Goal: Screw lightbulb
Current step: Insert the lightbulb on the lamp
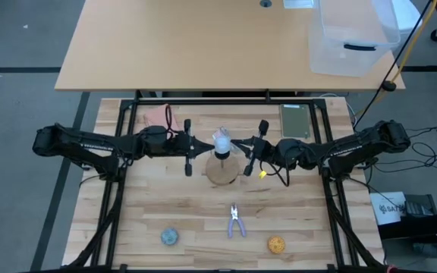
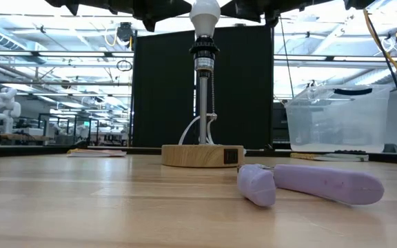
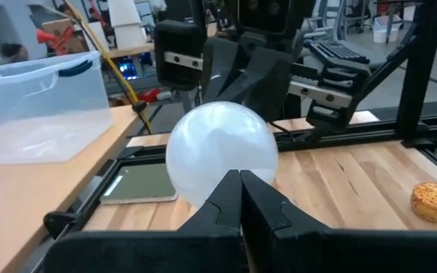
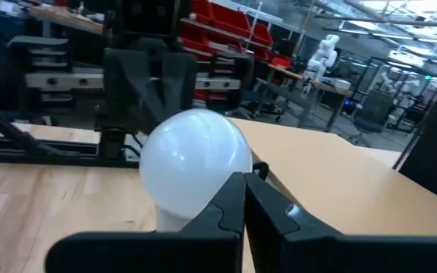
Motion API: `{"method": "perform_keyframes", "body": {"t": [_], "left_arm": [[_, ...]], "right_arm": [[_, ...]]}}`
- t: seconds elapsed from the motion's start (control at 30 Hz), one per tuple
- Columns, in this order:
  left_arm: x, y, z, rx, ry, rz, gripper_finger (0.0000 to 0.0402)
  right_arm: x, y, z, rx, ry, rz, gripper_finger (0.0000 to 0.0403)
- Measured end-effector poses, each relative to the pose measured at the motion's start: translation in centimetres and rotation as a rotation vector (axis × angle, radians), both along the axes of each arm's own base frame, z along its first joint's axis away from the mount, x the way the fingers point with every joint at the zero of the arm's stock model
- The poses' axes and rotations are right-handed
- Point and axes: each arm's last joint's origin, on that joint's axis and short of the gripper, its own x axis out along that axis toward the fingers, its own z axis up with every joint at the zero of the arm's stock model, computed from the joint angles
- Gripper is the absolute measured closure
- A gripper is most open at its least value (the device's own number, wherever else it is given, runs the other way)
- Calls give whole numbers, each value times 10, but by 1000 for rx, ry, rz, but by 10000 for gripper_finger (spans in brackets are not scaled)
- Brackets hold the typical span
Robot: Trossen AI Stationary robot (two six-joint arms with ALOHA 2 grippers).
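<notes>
Look at the middle of the wooden table (image 1: 165,212). Your lightbulb (image 2: 205,16) sits on top of the tall lamp post (image 2: 203,103), screw end down in the black socket (image 2: 204,54). The post stands straight up on the round wooden stand (image 2: 202,155). From above, the bulb is right over that stand.

Your left gripper (image 3: 240,199) is just beside the bulb on its left. Its two dark fingers (image 3: 218,205) are pressed together at the tips, with nothing between them. The bulb is right past the tips, and you cannot tell if they touch it.

Your right gripper (image 4: 243,199) is just beside the bulb on the other side. Its fingers (image 4: 226,208) are pressed together too, and they hold nothing. The bulb sits just past those tips as well.

So both arms point at each other, with the bulb between them.

Closer to the front edge of the table lie purple pliers (image 1: 236,221). A blue-grey ball (image 1: 170,236) is to their left and a squat, round orange thing (image 1: 277,244) to their right. A clear plastic bin (image 1: 351,38) stands on the other table behind.
</notes>
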Motion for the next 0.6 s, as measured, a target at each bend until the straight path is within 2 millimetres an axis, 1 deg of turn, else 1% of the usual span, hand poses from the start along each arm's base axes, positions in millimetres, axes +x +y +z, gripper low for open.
{"method": "perform_keyframes", "body": {"t": [0.17, 0.47, 0.6], "left_arm": [[0, 3, 0, -6, 0, 12, 402], [-1, 12, 0, -27, 2, 49, 402], [-2, 18, -2, -58, 10, 124, 402]], "right_arm": [[0, 3, -1, -2, 15, 10, 403], [-2, 15, -2, -21, 29, 53, 403], [-2, 21, -3, -25, 43, 73, 403]]}}
